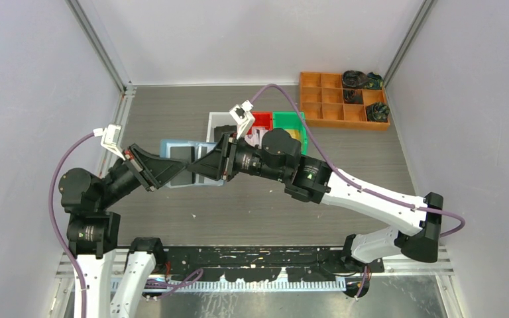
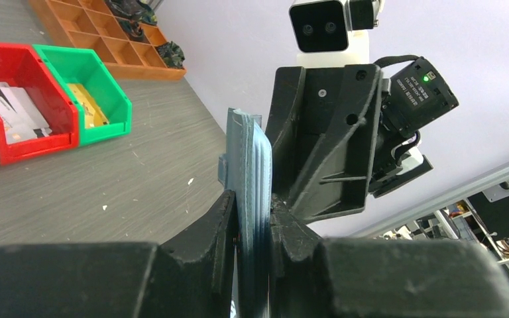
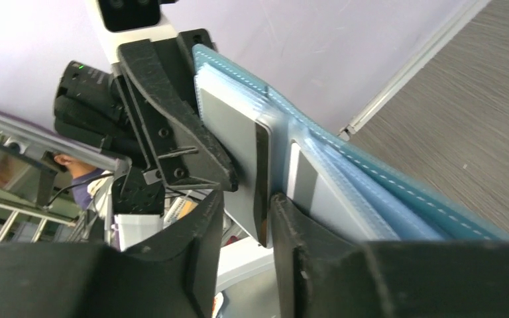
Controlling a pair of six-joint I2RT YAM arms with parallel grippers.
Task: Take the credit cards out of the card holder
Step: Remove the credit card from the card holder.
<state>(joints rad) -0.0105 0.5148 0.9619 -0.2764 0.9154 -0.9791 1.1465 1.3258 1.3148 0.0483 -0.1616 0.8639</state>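
My left gripper (image 2: 255, 225) is shut on the light-blue card holder (image 2: 248, 165), seen edge-on and held upright above the table. In the right wrist view the card holder (image 3: 378, 182) is fanned open. A grey credit card (image 3: 235, 139) sticks out of a pocket, and its dark-striped edge lies between the fingers of my right gripper (image 3: 246, 212). The jaws are apart: one finger touches the card, the other stands off it. A second card (image 3: 325, 195) sits in a neighbouring pocket. In the top view the left gripper (image 1: 162, 170) and right gripper (image 1: 205, 162) meet over mid-table.
White (image 1: 220, 121), red (image 1: 262, 120) and green (image 1: 289, 123) bins stand behind the grippers, the red one holding cards. The light-blue card holder is held between the grippers. An orange compartment tray (image 1: 331, 101) with dark items sits at the back right. Walls close in on both sides.
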